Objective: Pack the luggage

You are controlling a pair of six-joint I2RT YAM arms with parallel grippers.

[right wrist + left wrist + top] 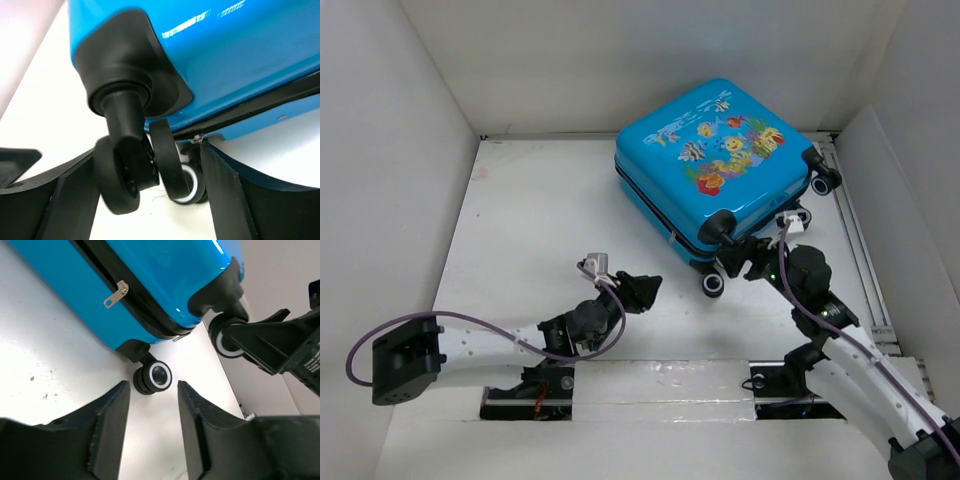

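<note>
The luggage is a closed blue suitcase lying flat at the back right, fish face up. My left gripper is open and empty above the table, just left of its near corner. In the left wrist view the fingers point at a black-and-white wheel, with a zip pull above. My right gripper is open at the near corner. In the right wrist view its fingers stand on either side of a black twin caster wheel below the blue shell, with a gap on the right side.
White walls enclose the table on the left, back and right. A metal rail runs along the right edge. Two more wheels stick out at the suitcase's right side. My right arm shows in the left wrist view, close to the corner.
</note>
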